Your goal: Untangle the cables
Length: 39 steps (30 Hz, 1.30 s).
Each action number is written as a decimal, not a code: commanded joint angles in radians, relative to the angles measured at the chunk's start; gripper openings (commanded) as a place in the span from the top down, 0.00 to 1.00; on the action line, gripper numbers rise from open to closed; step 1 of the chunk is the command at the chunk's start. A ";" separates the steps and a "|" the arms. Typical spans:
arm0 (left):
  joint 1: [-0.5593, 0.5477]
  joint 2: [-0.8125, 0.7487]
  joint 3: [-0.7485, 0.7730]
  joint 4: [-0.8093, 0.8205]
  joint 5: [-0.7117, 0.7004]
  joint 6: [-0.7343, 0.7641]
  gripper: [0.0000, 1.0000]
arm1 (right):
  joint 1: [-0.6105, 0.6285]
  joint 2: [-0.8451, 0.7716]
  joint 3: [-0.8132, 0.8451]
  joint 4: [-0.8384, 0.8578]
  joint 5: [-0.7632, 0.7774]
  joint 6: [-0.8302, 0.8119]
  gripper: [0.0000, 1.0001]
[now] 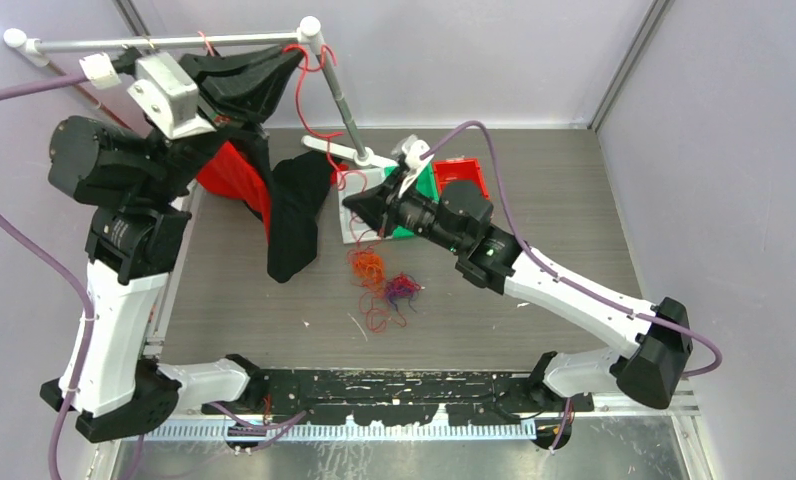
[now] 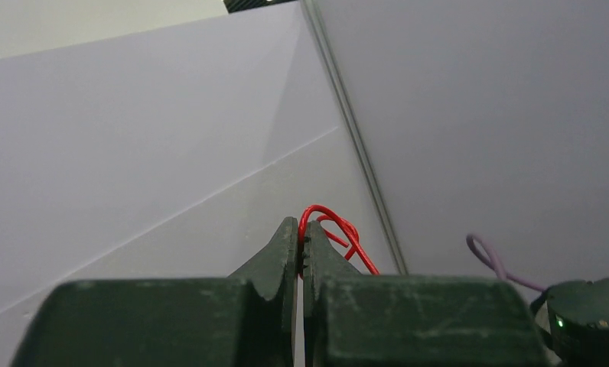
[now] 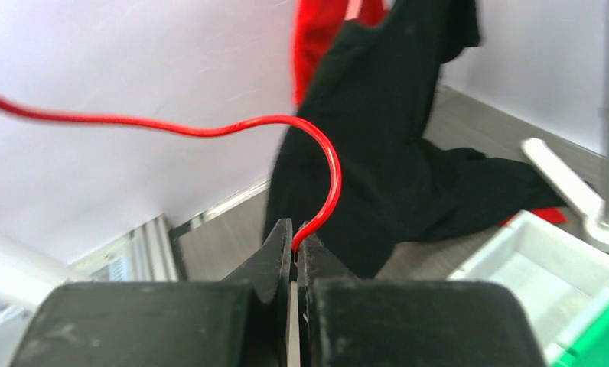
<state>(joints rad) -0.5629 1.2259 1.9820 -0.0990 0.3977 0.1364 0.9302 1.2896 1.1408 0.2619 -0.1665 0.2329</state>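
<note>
Pinching the red cable [image 3: 337, 172] at two spots: up high over the far left corner with the left gripper [image 2: 301, 231], jaws pressed together on a loop; lower, mid-desk, with the right gripper [image 3: 294, 234], clamped on the strand. Probably spreading it to draw it clear of the orange clump [image 1: 367, 264] and purple clump [image 1: 402, 288], loose toward the near edge.

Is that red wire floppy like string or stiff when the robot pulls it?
Probably a bit stiff: the red wire holds a springy arch above the right gripper. It looks thin, so likely very light.
</note>
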 commanded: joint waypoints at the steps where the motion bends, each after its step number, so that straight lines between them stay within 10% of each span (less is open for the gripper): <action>1: 0.000 -0.056 -0.119 -0.082 -0.064 0.091 1.00 | -0.104 -0.021 0.037 0.060 0.084 0.099 0.99; 33: 0.000 0.244 -0.376 -0.431 -0.404 0.266 1.00 | -0.380 0.660 0.357 0.136 -0.067 0.356 0.99; 39: 0.005 0.324 -0.385 -0.444 -0.445 0.304 1.00 | -0.389 0.677 0.371 -0.053 -0.029 0.313 0.75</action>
<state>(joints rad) -0.5629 1.5036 1.5917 -0.5602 -0.0071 0.4004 0.5491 1.9945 1.4654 0.3038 -0.2436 0.5919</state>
